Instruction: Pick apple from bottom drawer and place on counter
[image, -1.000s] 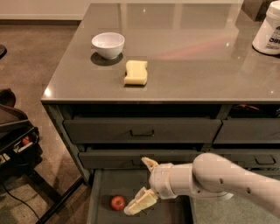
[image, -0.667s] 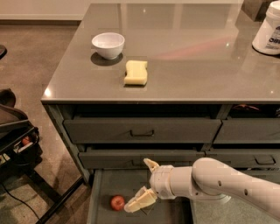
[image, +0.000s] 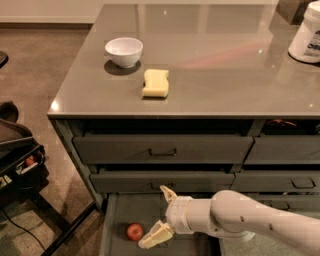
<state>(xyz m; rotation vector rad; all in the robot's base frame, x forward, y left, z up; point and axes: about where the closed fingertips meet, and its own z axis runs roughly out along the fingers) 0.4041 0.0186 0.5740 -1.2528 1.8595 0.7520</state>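
The small red apple (image: 134, 231) lies on the floor of the open bottom drawer (image: 131, 210), near its left side. My gripper (image: 161, 216) hangs over the drawer just right of the apple. Its fingers are spread open and empty: one cream fingertip (image: 150, 240) reaches down beside the apple, the other (image: 166, 192) points up towards the drawer front above. My white arm runs off to the lower right. The grey-brown counter (image: 215, 65) spreads above the drawers.
A white bowl (image: 124, 51) and a pale yellow sponge (image: 156, 83) sit on the counter's left part. A white container (image: 306, 36) stands at the far right. Closed drawer fronts (image: 162, 149) with handles lie above the open drawer. A dark cart (image: 17, 165) stands at the left.
My gripper has moved down slightly and stays open beside the apple. The apple has not moved.
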